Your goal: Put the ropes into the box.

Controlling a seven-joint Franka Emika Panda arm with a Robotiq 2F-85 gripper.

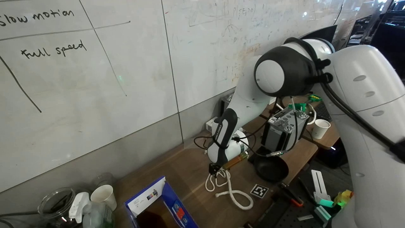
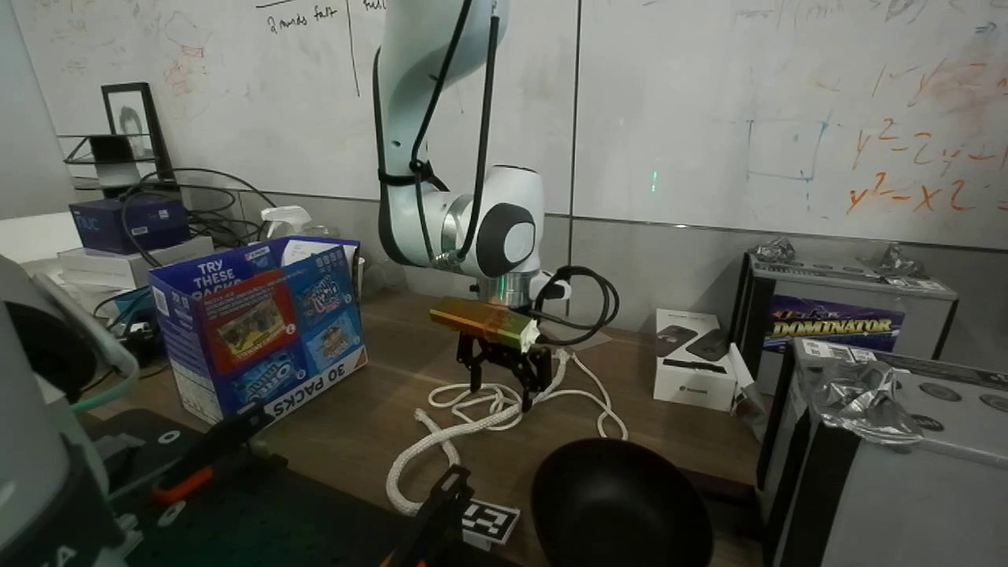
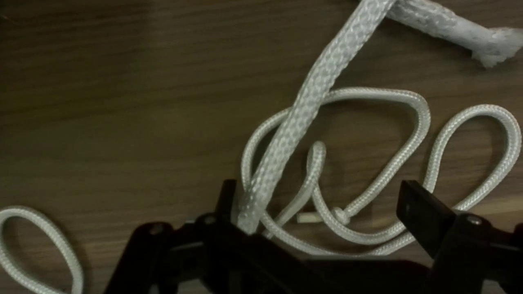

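White ropes lie loosely looped on the wooden table: a thicker one (image 3: 312,92) with a frayed end, and a thinner one (image 3: 392,167) with a knot near its tip. My gripper (image 2: 501,396) hangs low over them, jaws wide apart, pointing down. In the wrist view the thick rope runs up close beside the left finger (image 3: 227,198), and thin loops pass below and between the fingers; whether a fingertip touches rope I cannot tell. The blue box (image 2: 264,331) with white edges stands on the table, its top open; in an exterior view the box (image 1: 181,207) shows its dark inside.
A black pan (image 2: 618,504) sits close to the ropes, with a printed marker card (image 2: 490,520) beside it. Grey devices (image 2: 906,441) and a white carton (image 2: 693,378) stand farther along. Near the box are a paper cup (image 1: 104,196) and a spray bottle (image 1: 95,212). A whiteboard wall backs the table.
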